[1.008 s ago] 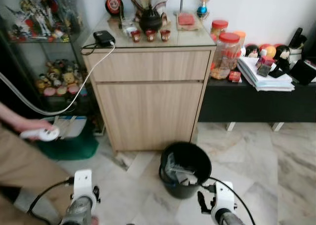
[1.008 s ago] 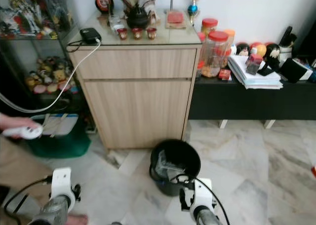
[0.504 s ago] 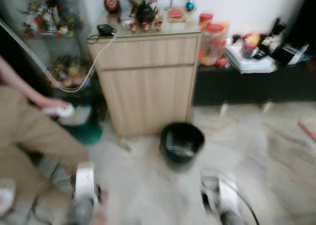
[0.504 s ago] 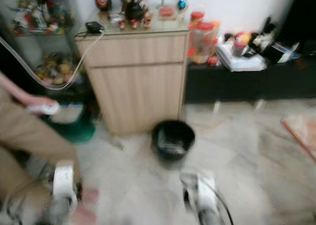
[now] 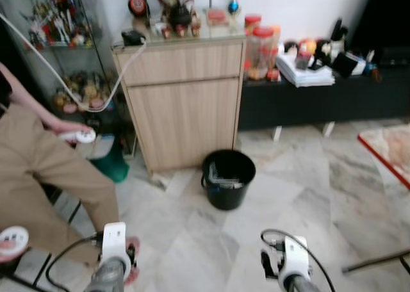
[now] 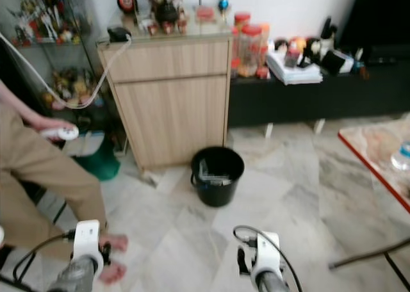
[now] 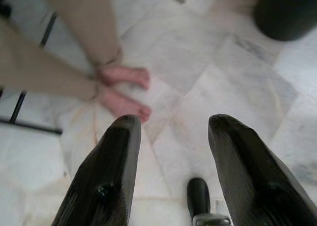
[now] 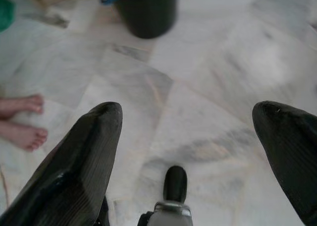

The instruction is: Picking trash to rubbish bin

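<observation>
Both grippers, left [image 7: 168, 171] and right [image 8: 188, 161], hang low with jaws released and empty, since the bin [image 5: 228, 178] already holds trash.

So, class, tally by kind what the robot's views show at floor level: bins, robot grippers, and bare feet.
Black bins: 1
Robot grippers: 2, the left gripper and the right gripper, both open
Bare feet: 2, one foot and the other foot
Total: 5

Can't read any text here, the jars [image 5: 264, 41] and papers [image 5: 306, 74] by the cabinet [image 5: 182, 100] are way too blurry.
</observation>
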